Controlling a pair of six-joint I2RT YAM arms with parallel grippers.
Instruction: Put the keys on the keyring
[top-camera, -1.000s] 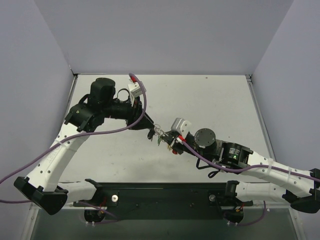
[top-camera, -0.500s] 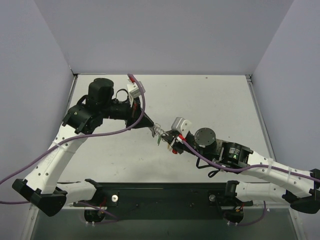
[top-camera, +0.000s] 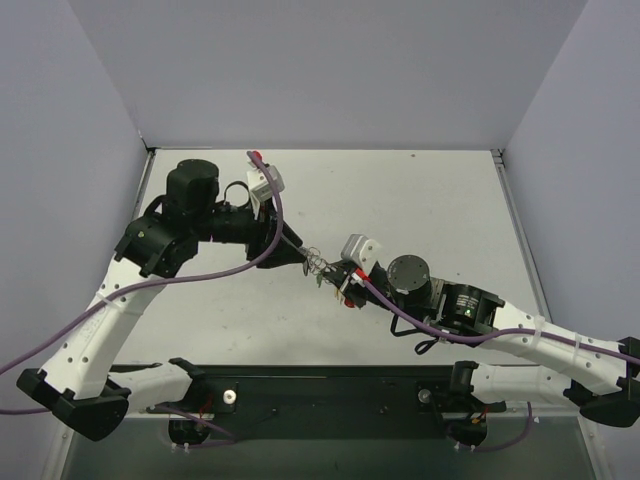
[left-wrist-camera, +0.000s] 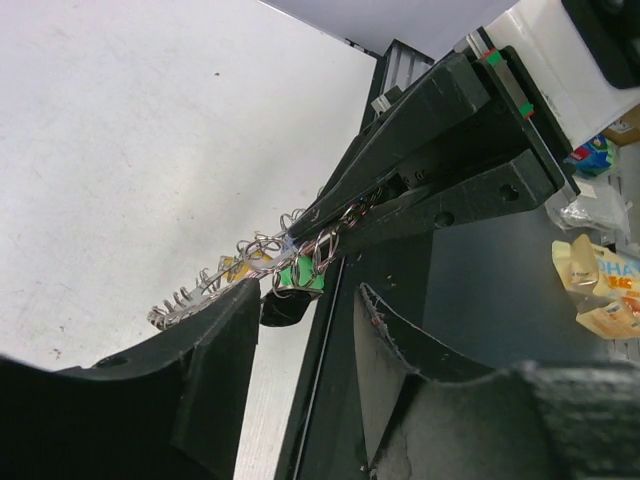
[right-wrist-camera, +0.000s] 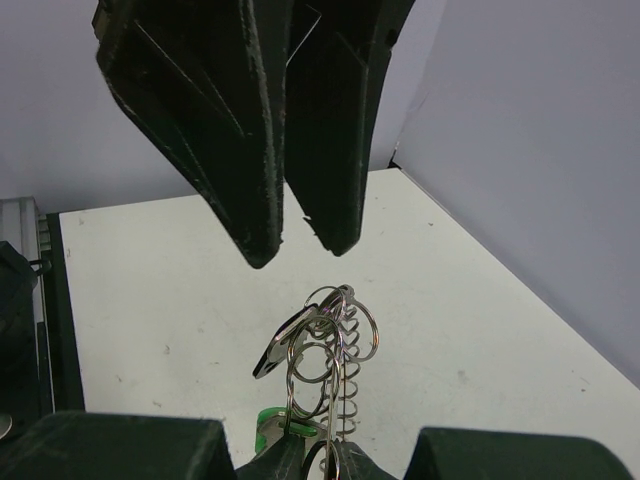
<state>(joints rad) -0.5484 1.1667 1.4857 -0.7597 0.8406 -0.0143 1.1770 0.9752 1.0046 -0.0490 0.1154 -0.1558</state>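
The keyring is a grey wire coil carrying several small split rings, hanging in the air between my two grippers. My right gripper is shut on its near end. A green-headed key and a silver blade hang by the right gripper. My left gripper is open. Its fingers stand just above the rings without touching them. In the left wrist view the coil runs past the left fingertip, with a green key and a yellow key on it.
The white table lies under both arms, enclosed by grey walls. A black rail runs along the near edge. Loose packets lie off the table's side in the left wrist view.
My left arm has swung left and back a little, so its fingertips have come away from the coil. The right gripper has kept hold of the keyring almost in place.
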